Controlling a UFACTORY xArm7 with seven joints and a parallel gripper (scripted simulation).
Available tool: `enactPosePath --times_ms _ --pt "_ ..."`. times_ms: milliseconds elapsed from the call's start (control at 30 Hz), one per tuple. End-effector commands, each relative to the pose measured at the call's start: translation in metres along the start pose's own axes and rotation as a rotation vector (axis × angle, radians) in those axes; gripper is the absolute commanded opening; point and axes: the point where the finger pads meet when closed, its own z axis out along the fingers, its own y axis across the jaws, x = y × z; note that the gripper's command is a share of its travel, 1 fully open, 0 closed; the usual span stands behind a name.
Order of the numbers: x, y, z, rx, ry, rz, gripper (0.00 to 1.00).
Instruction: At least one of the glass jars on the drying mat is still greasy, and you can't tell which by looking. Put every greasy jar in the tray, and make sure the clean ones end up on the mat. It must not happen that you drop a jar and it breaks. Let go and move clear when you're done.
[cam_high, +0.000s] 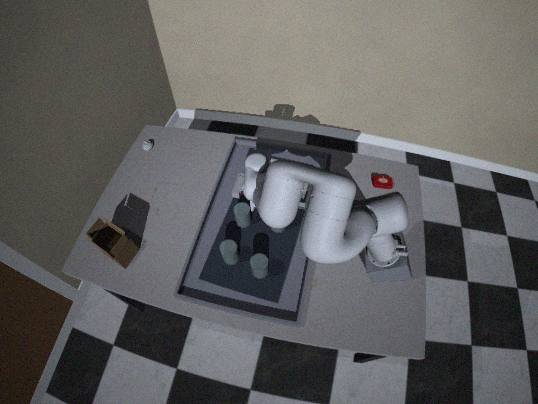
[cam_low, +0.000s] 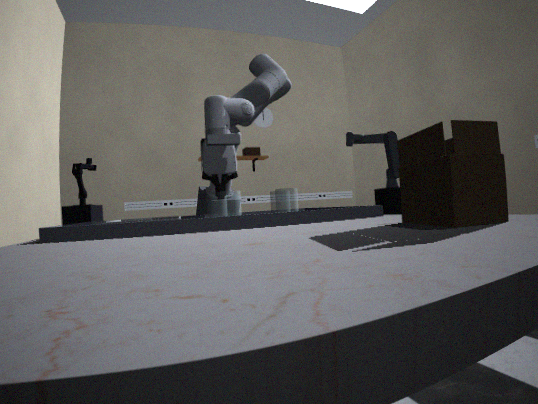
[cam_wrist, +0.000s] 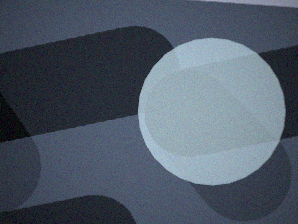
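Several pale green-grey glass jars stand upright on the dark drying mat (cam_high: 250, 288). In the top view, one jar (cam_high: 242, 216) is beside my gripper, one (cam_high: 229, 252) is at the left, one (cam_high: 259, 266) is nearer the front, and another (cam_high: 279, 229) is mostly hidden by the arm. A jar (cam_wrist: 212, 111) fills much of the wrist view, seen from above. My gripper (cam_low: 220, 197) points down, shut and empty, its tips about level with a jar top (cam_low: 217, 207); I cannot tell whether they touch. Grease cannot be seen.
A large dark-rimmed frame (cam_high: 240, 309) (cam_low: 150, 227) surrounds the mat. A pale shape (cam_high: 300, 158) at its back end is partly hidden; I cannot tell if it is the tray. An open cardboard box (cam_high: 125, 250) (cam_low: 455, 185), a small round object (cam_high: 148, 144) and a red object (cam_high: 382, 181) stand outside.
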Motion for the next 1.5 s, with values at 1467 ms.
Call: enactPosePath --times_ms 1467 --pt "0.015 -0.204 -0.077 -0.002 0.003 0.001 0.0"
